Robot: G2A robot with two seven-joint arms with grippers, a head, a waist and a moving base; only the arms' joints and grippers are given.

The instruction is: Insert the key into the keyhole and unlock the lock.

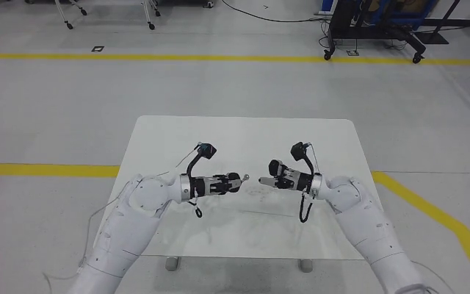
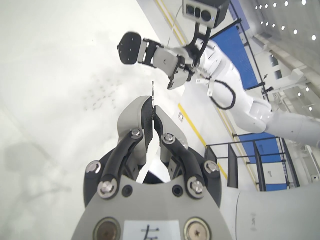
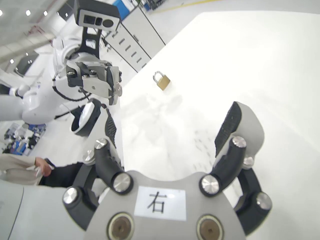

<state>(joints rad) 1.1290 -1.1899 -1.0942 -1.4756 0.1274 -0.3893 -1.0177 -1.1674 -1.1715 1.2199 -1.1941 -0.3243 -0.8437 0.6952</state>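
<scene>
Left gripper [image 2: 153, 106] jaws clamped a thin metal key [image 2: 152, 90]; right gripper [image 3: 170, 123], at three o'clock, jaws apart, would best take the key from the left gripper first.

Mostly buried inside the left gripper [image 2: 153, 107], edge-on: key [image 2: 152, 89]. On the table, apart from both grippers: padlock [image 3: 162, 81].

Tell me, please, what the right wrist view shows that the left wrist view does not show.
The right wrist view adds the brass padlock, which lies on the white table, apart from both grippers. The left wrist view adds the key, a thin blade pinched in the left gripper; from the other camera it is too small to tell. Shared: the table, the shut left gripper and the open right gripper.
</scene>
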